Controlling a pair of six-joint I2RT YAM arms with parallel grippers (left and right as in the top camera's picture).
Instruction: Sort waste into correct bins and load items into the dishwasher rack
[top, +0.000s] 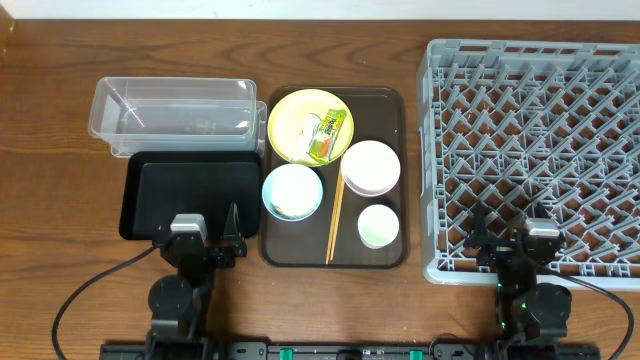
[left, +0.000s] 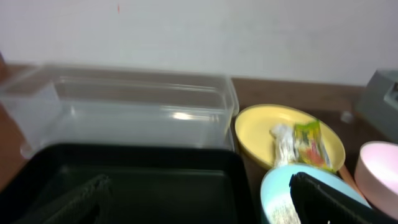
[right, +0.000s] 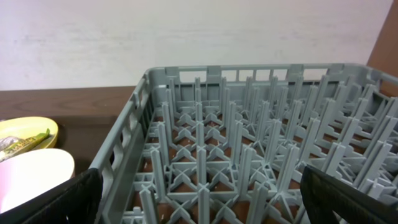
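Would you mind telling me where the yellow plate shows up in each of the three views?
Overhead: plate upper centre, on the brown tray.
Left wrist: plate right of centre, beside the clear tub.
Right wrist: plate at the left edge, mostly cut off.
Shared landmark: the green wrapper lying on it.

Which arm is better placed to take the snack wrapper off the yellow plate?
Left. The left gripper, at the black tray, is nearer the wrapper; the right gripper is over the dishwasher rack, farther off.

The left gripper (top: 200, 232) and right gripper (top: 512, 238) sit low, well apart, pointing forward, jaws spread wide, holding nothing.
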